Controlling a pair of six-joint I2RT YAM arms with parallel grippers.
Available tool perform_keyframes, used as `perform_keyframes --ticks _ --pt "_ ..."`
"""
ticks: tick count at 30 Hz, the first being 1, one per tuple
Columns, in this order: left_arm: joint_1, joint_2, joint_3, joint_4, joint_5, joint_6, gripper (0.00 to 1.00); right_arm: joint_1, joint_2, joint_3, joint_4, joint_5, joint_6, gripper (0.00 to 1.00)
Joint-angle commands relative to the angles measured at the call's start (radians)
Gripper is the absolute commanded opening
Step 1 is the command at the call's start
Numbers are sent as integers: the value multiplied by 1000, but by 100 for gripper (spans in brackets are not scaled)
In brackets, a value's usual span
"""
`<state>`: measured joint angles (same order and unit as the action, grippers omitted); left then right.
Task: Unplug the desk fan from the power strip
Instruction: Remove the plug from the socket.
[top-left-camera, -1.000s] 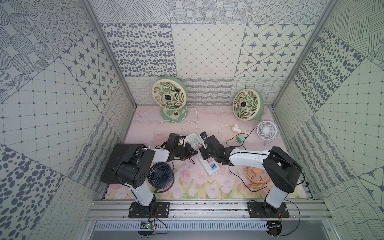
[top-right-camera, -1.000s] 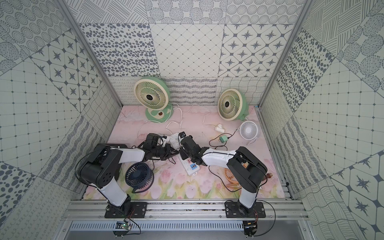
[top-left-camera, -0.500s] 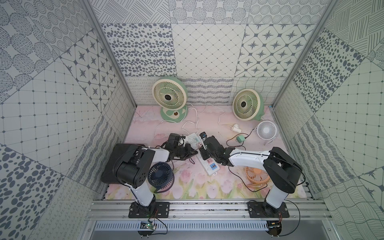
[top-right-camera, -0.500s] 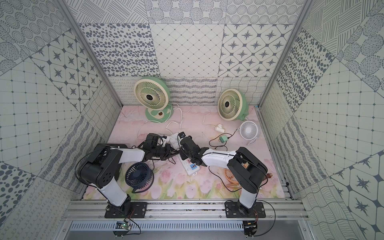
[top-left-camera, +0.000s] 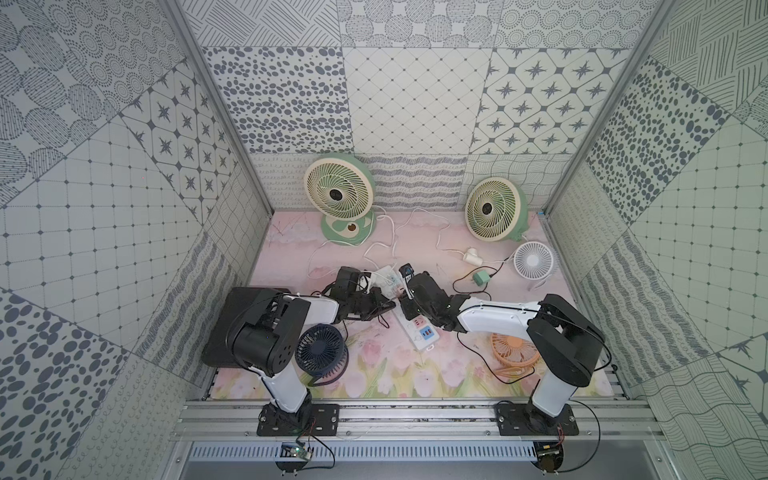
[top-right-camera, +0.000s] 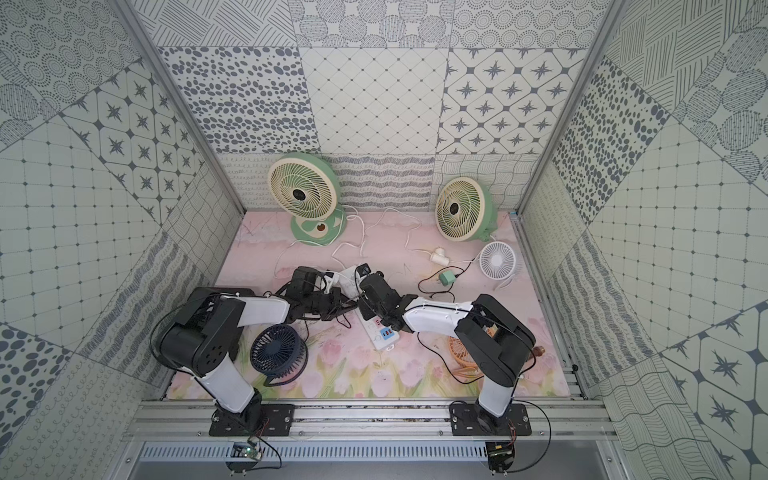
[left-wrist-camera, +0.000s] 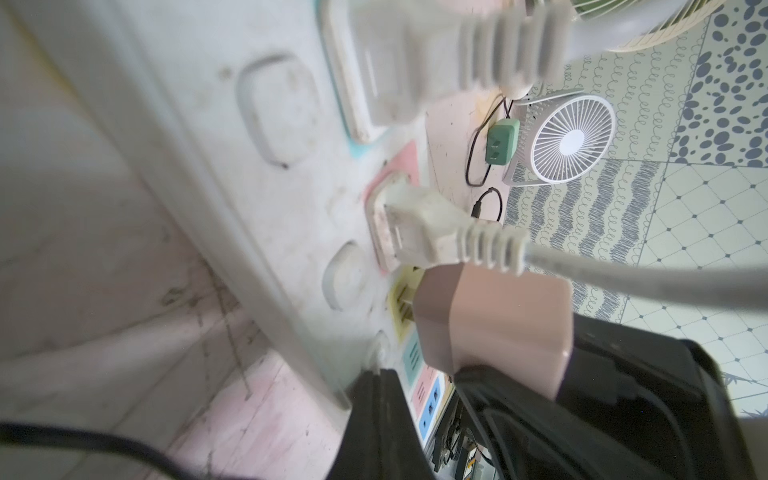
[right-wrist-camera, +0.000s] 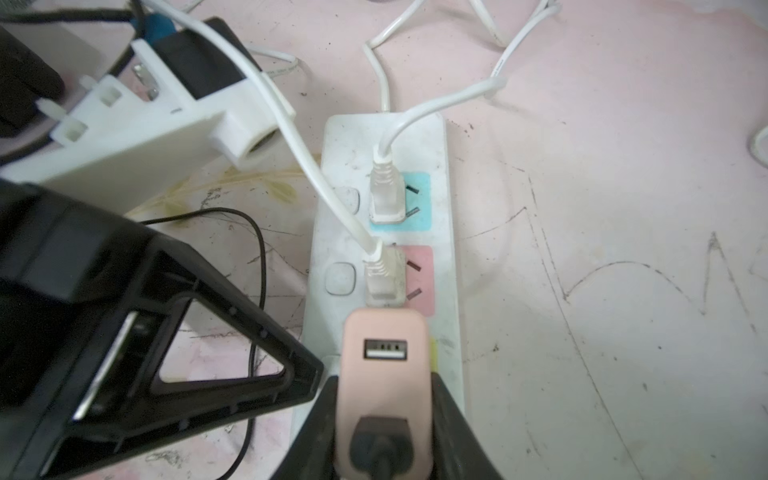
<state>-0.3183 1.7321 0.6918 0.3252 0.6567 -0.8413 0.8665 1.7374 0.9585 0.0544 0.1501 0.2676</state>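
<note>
The white power strip (top-left-camera: 420, 332) (top-right-camera: 381, 334) lies on the pink mat between my two arms. In the right wrist view, a pink USB adapter (right-wrist-camera: 384, 365) stands in the strip's (right-wrist-camera: 380, 141) yellow socket, and my right gripper (right-wrist-camera: 384, 386) is shut on its sides. Its prongs (left-wrist-camera: 402, 303) show partly between adapter and socket. A black cord leaves the adapter; I cannot tell which desk fan it feeds. My left gripper (left-wrist-camera: 380, 399) (right-wrist-camera: 309, 374) is shut, with its tip against the strip's long edge beside the adapter.
White plugs sit in the blue socket (right-wrist-camera: 386, 199) and the pink socket (right-wrist-camera: 384, 278). Two green fans (top-left-camera: 338, 195) (top-left-camera: 494, 210) stand at the back, with a white fan (top-left-camera: 534, 261) and a loose green adapter (top-left-camera: 481, 277) to the right. A dark blue fan (top-left-camera: 321, 353) and an orange fan (top-left-camera: 513, 351) lie near the front.
</note>
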Motion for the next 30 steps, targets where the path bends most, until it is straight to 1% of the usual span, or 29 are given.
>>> perform_keyframes --ticks 1,7,10,12,15,17,22,25,30 --pt "8 7 -6 -111 -108 6 0 -15 -34 -12 89 -88 53 9" --pt "9 9 -6 -109 -109 2 0 55 -5 46 14 11 -41 9" --pt "11 7 -4 -112 -109 2 0 60 -1 48 -1 38 -52 9" --pt "8 7 -3 -112 -109 2 0 39 -12 32 14 12 -28 9" --pt "11 6 -2 -115 -109 4 0 -5 -33 -7 62 -64 30 9" --pt "8 6 1 -115 -108 2 0 -8 -34 -5 71 -78 34 9" --pt "10 -2 12 -128 -112 8 0 52 -21 52 -18 39 -62 9" --pt "19 -20 26 -152 -112 21 0 47 -46 38 -18 52 -67 9" --pt "54 -93 37 -178 -111 27 0 8 -108 4 1 21 -42 9"
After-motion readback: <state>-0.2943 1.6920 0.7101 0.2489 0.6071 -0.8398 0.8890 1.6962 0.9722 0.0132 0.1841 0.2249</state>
